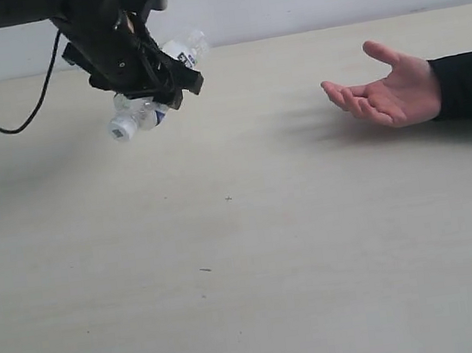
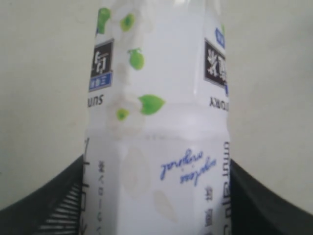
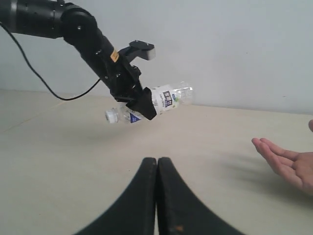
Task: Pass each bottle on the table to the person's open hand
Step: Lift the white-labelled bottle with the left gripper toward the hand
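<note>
Exterior view is showing the left tool (image 1: pixel 159 89) gripping a floral-label bottle (image 1: pixel 135 117) aloft; the right tool (image 3: pixel 156 164) is idling closed; carrying across to the open hand (image 1: pixel 392 93) is likely coming next.

exterior view looks down across the table (image 1: pixel 252 296); left wrist view sits tight against the floral-label bottle (image 2: pixel 156 122); right wrist view, low, shares that bottle and the person's hand (image 3: pixel 286 164) with exterior.

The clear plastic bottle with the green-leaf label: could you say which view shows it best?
Right wrist view: the clear plastic bottle shows cap to base. Exterior view: the black fingers hide its middle. Left wrist view: only its label.
</note>
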You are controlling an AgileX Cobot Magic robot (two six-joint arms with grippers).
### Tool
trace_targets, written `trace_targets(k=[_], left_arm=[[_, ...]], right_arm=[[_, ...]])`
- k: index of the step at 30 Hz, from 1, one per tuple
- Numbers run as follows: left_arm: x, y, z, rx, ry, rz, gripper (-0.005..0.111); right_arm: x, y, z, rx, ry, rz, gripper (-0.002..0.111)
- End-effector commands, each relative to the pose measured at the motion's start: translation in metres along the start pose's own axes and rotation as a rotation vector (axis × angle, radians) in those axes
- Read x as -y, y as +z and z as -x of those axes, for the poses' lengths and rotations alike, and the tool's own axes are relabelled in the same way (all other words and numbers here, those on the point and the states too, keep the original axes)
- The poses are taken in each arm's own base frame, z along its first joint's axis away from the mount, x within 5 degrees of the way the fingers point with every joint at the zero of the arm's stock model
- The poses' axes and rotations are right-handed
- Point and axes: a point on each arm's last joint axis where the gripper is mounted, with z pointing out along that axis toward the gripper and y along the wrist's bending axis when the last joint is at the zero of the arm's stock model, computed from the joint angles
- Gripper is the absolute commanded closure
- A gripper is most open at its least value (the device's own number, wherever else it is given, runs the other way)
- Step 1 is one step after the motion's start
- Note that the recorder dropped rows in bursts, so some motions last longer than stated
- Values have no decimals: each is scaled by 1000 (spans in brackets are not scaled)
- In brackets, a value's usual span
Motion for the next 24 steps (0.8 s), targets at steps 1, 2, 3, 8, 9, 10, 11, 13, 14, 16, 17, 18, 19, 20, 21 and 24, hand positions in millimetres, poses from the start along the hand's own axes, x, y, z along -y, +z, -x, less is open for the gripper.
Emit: trace_targets(k=[1,2,3,8,9,10,11,13,14,16,17,18,19,20,21,24], left_arm=[[29,-34,-18,182,-70,-80,107],[38,-44,-22,229,-74,-109,107],[44,-47,-28,242,-72,-124,107],[80,-58,-48,321,-161,-250,107],[89,-58,-51,328,-186,-280,107],[98,-57,-54,335,-204,-309,107],[107,-58,-55,348,-219,-340,107],[125,-58,-55,385,-248,-409,107],[133,-59,-54,413,-268,-451,107],[146,-60,-52,462,-316,-530,107],[151,-61,-50,494,-342,-574,107],[157,-59,-50,512,-372,-614,107],[161,-57,-48,530,-411,-642,107],[165,-54,-48,540,-434,-660,107],[170,-50,-47,554,-469,-679,107],[184,-35,-46,569,-519,-681,107]], right_arm=[[0,-1,2,15,-2,-2,108],[0,-1,2,15,-2,-2,108],[0,-1,2,15,-2,-2,108],[0,-1,2,15,-2,-2,108],[0,-1,2,15,-2,-2,108],[0,-1,2,15,-2,-2,108],[0,-1,2,15,-2,-2,108],[0,-1,2,15,-2,-2,108],[0,-1,2,15,-2,-2,108],[0,-1,2,15,-2,-2,108],[0,-1,2,15,-2,-2,108],[0,-1,2,15,-2,-2,108],[0,-1,2,15,-2,-2,108],[0,-1,2,15,-2,-2,108],[0,-1,2,15,-2,-2,108],[0,-1,2,15,-2,-2,108]])
